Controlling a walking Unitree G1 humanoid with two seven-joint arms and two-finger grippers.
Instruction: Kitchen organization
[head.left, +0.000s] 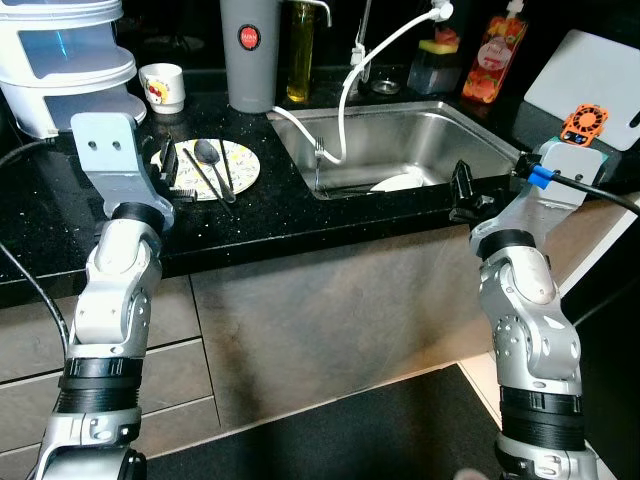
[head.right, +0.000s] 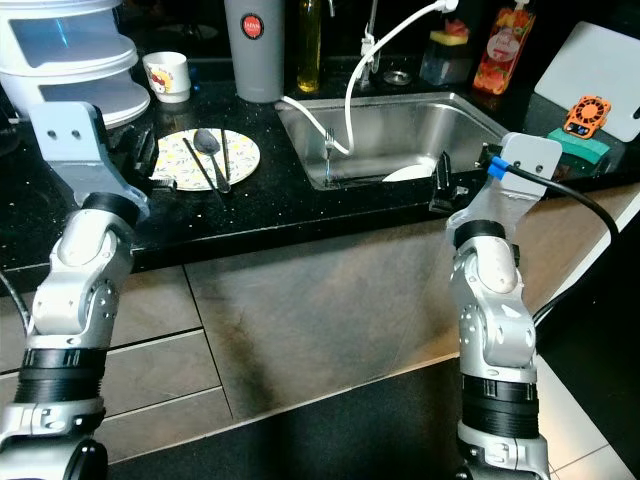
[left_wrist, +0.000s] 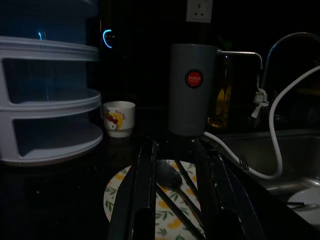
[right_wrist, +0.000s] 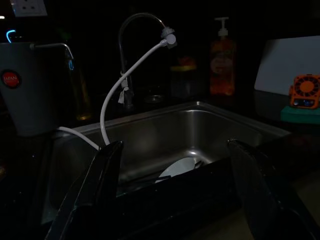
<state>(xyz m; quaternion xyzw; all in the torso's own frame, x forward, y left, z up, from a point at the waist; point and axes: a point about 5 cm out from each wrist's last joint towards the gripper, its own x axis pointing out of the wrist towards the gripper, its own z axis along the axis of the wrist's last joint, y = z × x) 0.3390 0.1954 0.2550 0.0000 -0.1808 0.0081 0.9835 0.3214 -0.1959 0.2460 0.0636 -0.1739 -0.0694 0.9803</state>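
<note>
A flower-patterned plate lies on the black counter, left of the sink. A black spoon and dark chopsticks rest on it. My left gripper is open at the plate's left edge, well above the counter. In the left wrist view the spoon shows between its fingers. My right gripper is open at the sink's front right corner, holding nothing. Its fingers frame a white plate lying in the steel sink.
A white hose runs from the tap into the sink. Behind the plate stand a grey tumbler, a small mug and a white tiered appliance. Bottles, a white board and an orange fan are at the back right.
</note>
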